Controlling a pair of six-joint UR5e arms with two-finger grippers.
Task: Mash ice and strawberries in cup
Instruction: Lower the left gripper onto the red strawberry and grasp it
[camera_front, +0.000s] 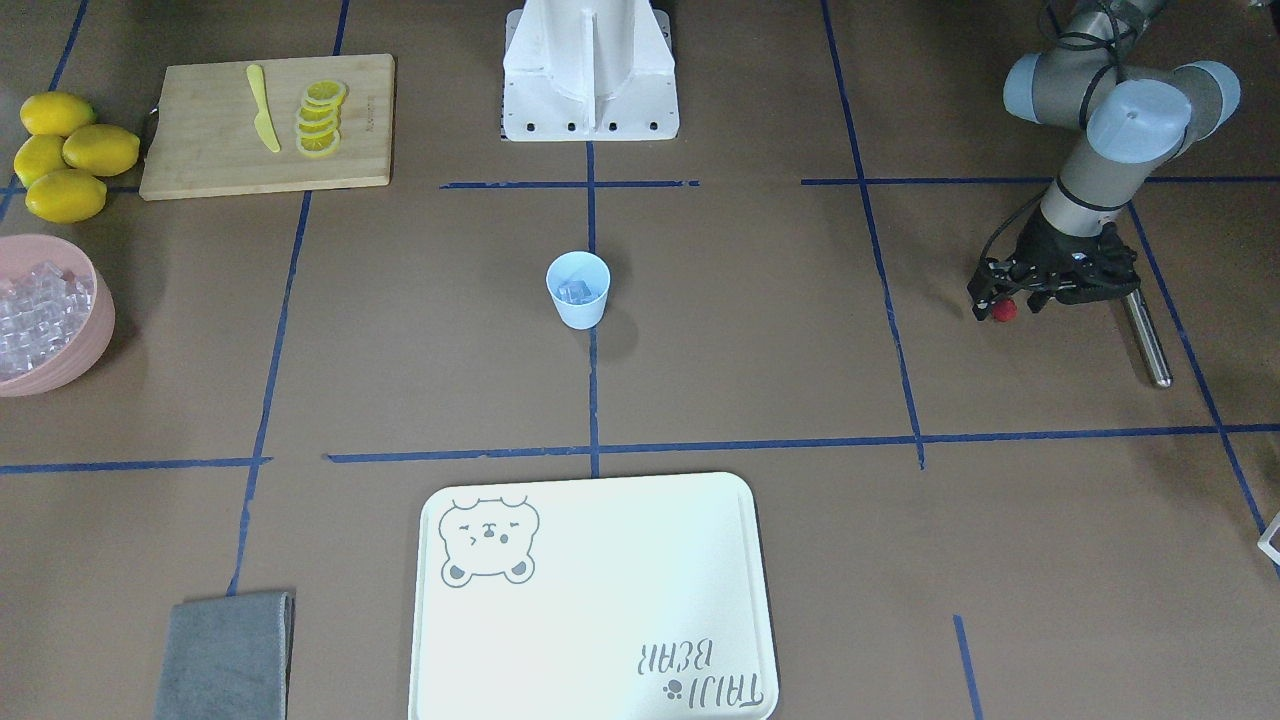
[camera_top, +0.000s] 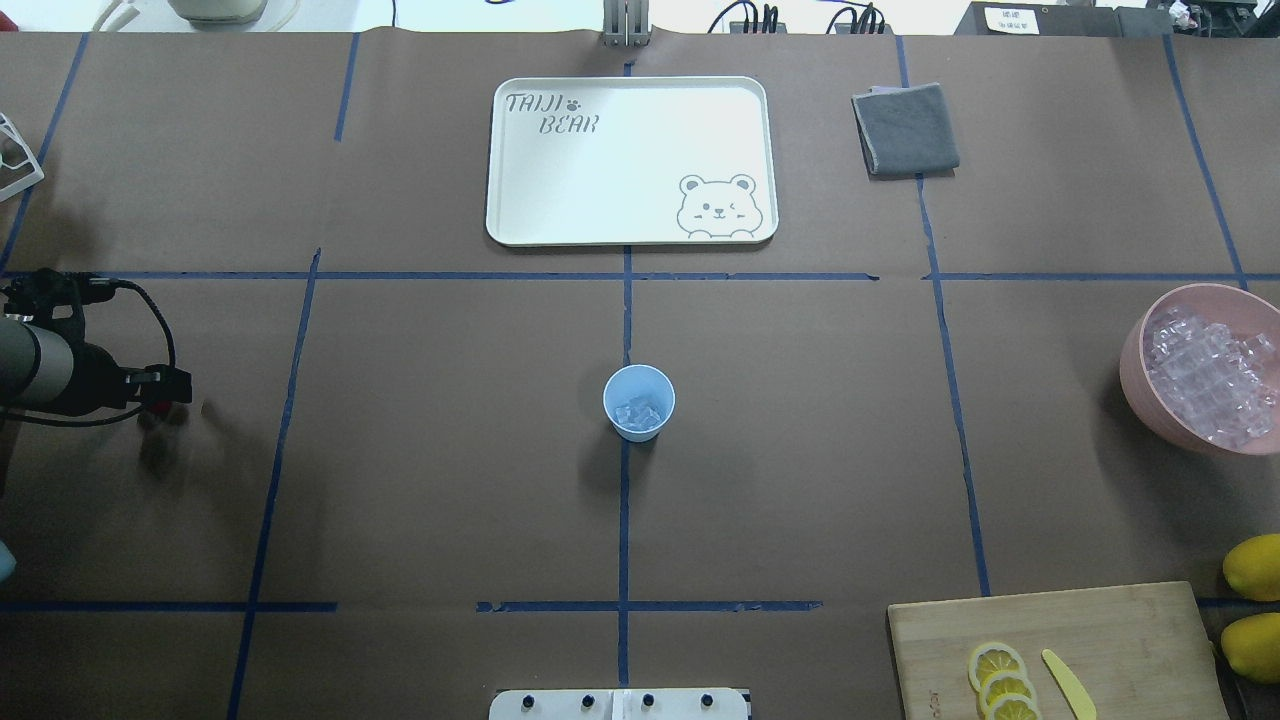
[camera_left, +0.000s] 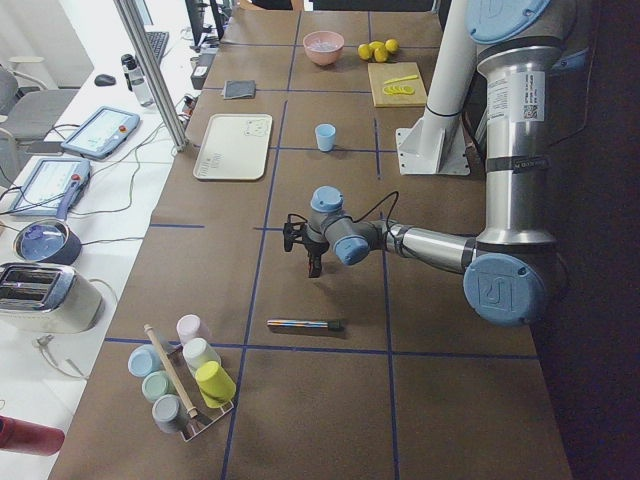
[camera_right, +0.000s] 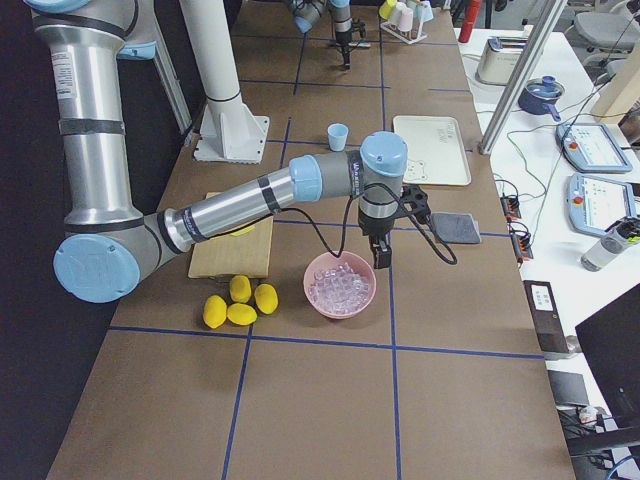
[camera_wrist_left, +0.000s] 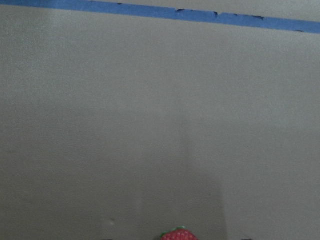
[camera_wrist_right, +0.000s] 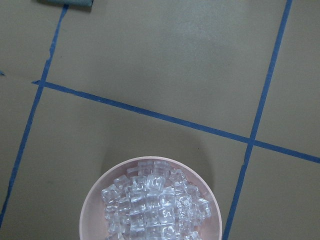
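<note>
The pale blue cup (camera_front: 578, 292) stands at the table's middle, with a few clear ice cubes (camera_top: 640, 413) in its bottom. My left gripper (camera_front: 1003, 304) is far out to my left, just above the table, closing around a small red strawberry (camera_front: 1004, 311). The strawberry also shows at the bottom edge of the left wrist view (camera_wrist_left: 178, 234). My right gripper (camera_right: 380, 258) hangs over the far rim of the pink bowl (camera_right: 340, 290). It shows only in the exterior right view, so I cannot tell whether it is open or shut.
The pink bowl (camera_wrist_right: 92, 212) is full of ice cubes (camera_wrist_right: 155, 207). A metal rod (camera_front: 1146, 338) lies on the table beside my left gripper. A white tray (camera_top: 520, 200), a grey cloth (camera_top: 905, 128), a cutting board (camera_front: 200, 150) with lemon slices and a yellow knife, and whole lemons (camera_front: 70, 150) are around.
</note>
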